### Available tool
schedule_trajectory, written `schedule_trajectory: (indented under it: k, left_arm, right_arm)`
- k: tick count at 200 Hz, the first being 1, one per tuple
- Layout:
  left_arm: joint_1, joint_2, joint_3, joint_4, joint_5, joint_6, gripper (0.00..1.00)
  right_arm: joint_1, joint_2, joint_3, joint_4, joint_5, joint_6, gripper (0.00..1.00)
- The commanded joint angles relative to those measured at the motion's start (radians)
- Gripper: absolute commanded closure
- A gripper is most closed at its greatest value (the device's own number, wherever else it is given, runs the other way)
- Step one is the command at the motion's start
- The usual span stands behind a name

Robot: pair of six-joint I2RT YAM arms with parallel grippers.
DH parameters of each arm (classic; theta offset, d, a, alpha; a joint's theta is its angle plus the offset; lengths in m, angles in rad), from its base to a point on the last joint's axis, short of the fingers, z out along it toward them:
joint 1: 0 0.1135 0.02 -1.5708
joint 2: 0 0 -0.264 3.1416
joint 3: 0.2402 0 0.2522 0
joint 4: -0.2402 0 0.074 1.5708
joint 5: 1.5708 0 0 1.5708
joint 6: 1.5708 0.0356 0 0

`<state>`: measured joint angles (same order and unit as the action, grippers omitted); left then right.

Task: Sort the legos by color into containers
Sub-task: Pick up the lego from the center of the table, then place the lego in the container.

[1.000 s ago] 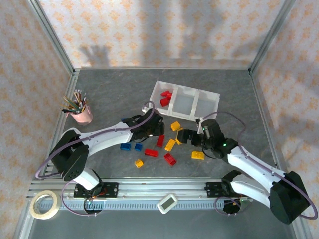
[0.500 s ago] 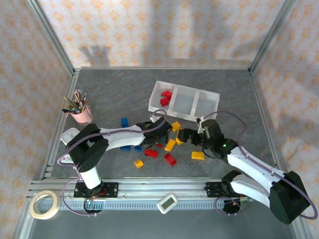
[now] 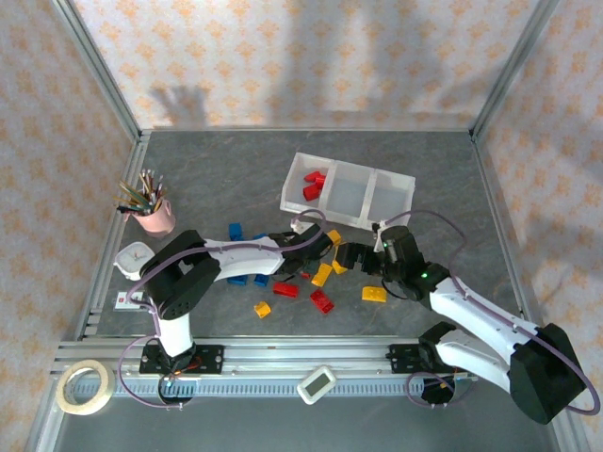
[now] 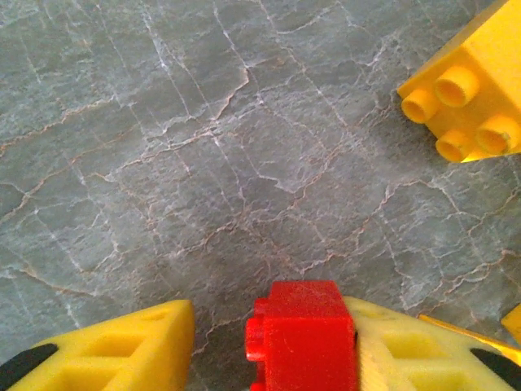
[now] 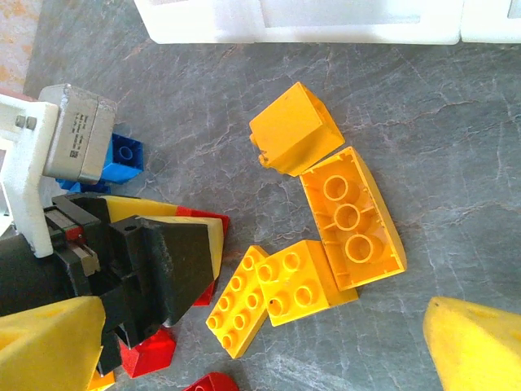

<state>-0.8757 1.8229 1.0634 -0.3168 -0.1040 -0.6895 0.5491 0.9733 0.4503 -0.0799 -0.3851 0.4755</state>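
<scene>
My left gripper (image 3: 317,247) is low over the table among the legos, with a red lego (image 4: 305,334) between its yellow fingers. The lego lies against the right finger, and a narrow gap separates it from the left finger (image 4: 122,346). My right gripper (image 5: 260,350) stands wide open just right of it, over several yellow legos (image 5: 299,281). The white containers (image 3: 412,184) are at the back, with red legos (image 3: 312,185) in the left compartment. Loose red (image 3: 285,289), blue (image 3: 236,231) and yellow (image 3: 374,294) legos lie on the grey table.
A pink cup of pencils (image 3: 155,218) stands at the left. A tape roll (image 3: 83,388) and a small white device (image 3: 317,384) lie on the front rail. The two grippers are very close to each other near the containers' front wall (image 5: 309,32).
My left arm has stretched right, bringing its gripper closer to the right gripper, and its jaws have narrowed around the red lego. The right arm has not moved.
</scene>
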Motion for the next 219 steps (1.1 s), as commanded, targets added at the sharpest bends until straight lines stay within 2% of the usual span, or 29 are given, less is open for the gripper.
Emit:
schedule_trajectory:
  k: [1,60,101,133,180,219]
  left_arm:
    - [-0.005,0.011,0.005,0.017,0.003,-0.013,0.57]
    - [-0.005,-0.01,0.003,0.024,-0.003,-0.011,0.76]
    - [0.001,-0.084,-0.003,0.026,-0.042,-0.013,0.82]
    - [0.028,-0.139,0.034,0.003,-0.093,0.003,0.82]
    - [0.15,-0.094,0.217,-0.001,-0.154,0.081,0.82]
    - [0.238,0.077,0.425,0.021,-0.161,0.15,0.82]
  right_arm:
    - [0.005,0.001,-0.012,0.032,0.023,0.007,0.0]
    - [0.005,-0.002,0.002,0.028,0.022,0.007,0.0]
    - [-0.016,-0.01,0.034,0.031,0.004,0.017,0.0]
    - [-0.064,-0.006,0.075,0.026,-0.008,0.015,0.0]
    - [-0.111,0.053,0.146,0.027,0.023,-0.011,0.0]
    - [-0.121,0.112,0.203,0.048,0.032,-0.025,0.0]
